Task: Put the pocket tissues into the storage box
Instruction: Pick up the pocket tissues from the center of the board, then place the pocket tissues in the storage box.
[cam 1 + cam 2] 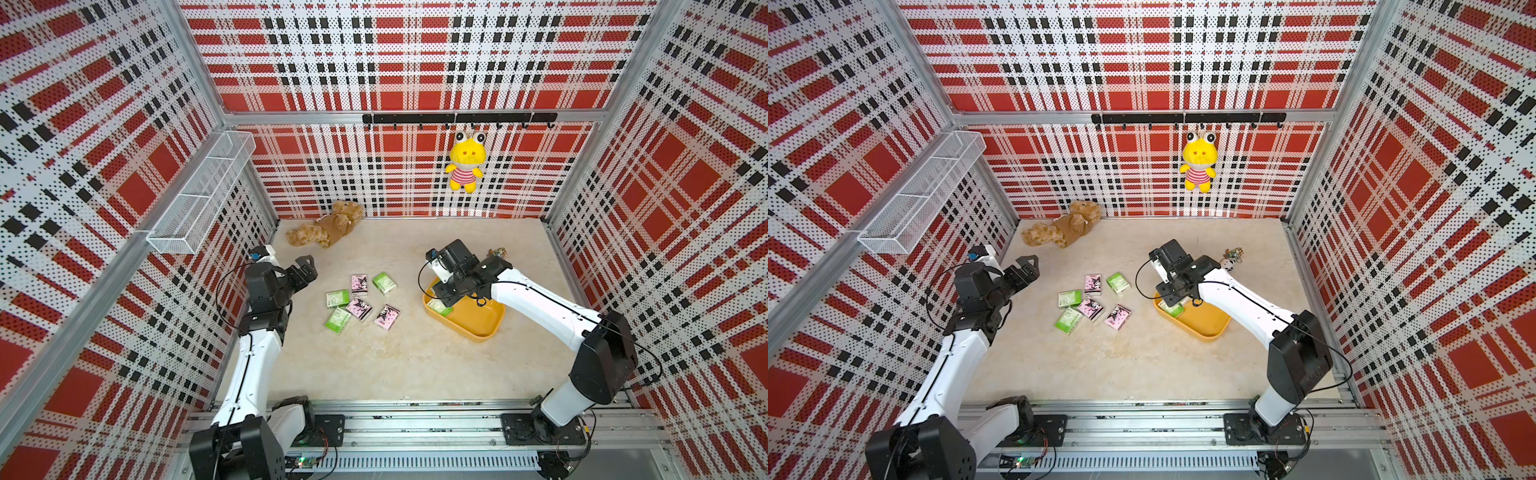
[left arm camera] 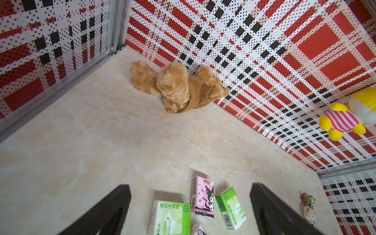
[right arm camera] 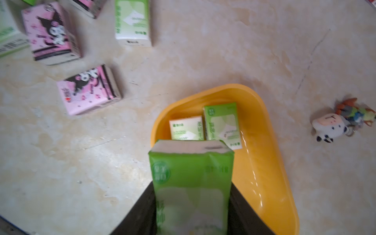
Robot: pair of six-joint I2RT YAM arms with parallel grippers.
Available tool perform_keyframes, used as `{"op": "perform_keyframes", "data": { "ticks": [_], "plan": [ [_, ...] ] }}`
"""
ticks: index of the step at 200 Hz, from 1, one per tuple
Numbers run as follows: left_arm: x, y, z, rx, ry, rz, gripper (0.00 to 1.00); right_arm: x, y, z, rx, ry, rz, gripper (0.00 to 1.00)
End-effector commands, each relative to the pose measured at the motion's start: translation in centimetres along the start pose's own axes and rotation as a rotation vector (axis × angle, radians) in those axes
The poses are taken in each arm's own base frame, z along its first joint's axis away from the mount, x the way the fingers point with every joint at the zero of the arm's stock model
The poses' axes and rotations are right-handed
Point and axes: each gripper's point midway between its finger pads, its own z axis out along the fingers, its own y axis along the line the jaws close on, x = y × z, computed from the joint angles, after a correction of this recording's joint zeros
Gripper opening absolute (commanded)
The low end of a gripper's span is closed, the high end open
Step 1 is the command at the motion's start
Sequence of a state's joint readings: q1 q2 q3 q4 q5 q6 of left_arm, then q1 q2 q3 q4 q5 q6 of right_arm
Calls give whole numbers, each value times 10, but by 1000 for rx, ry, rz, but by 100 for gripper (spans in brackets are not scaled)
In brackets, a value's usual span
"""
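Since I read the scene from the left wall inward, the wire basket (image 1: 199,195) comes first. Below it my left claw (image 1: 309,270) hangs over the tabletop (image 1: 395,374), jaws spread and nothing between them. Behind it a brown bear (image 1: 328,226) lies against the back wall.

Just right of that claw I count six loose packets (image 1: 360,308) lying flat in a cluster mid-tabletop, three green and three pink. The rear pink packet (image 1: 360,284) points roughly front to back. The pale green packet (image 1: 337,298) has its long axis running across, and the others sit on diagonals.

My right claw (image 3: 192,207) is clenched on a green packet (image 3: 191,179), gripping its long sides. Its long axis runs straight out along the fingers and its short free end points ahead, over the left end of the box (image 1: 490,328). It is held clear of the box. The box lies on a diagonal, its long axis running from mid-tabletop toward the near right.

Inside, at that same left end, two more green packets lie flat side by side. The fully visible one (image 3: 222,124) is lined up with the one I hold, which hides part of its neighbour.

A yellow frog (image 1: 463,160) hangs on the back wall above. A trinket (image 3: 333,126) lies on the tabletop behind the box, apart from it.
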State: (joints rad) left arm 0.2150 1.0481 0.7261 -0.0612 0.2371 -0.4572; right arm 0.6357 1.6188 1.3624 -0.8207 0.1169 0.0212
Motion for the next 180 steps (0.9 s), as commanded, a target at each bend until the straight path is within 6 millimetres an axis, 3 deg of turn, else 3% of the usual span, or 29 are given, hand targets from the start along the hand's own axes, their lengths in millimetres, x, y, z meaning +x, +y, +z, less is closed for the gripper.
{"op": "perform_keyframes", "data": {
  "ticks": [1, 34, 65, 120, 180],
  "plan": [
    [-6, -7, 0, 19, -12, 5, 99, 22, -27, -1, 80, 48, -21, 52],
    [-7, -8, 1, 19, -14, 6, 99, 53, -50, 18, 96, 142, 16, 52],
    [-8, -9, 1, 21, -15, 7, 99, 68, -60, 31, 95, 204, 116, 52],
    [-4, -7, 1, 17, -10, 7, 99, 73, -30, 46, -30, 219, 433, 52],
    [-2, -6, 1, 14, -4, 8, 99, 87, -38, 44, 72, 217, 771, 52]
  ]
}}
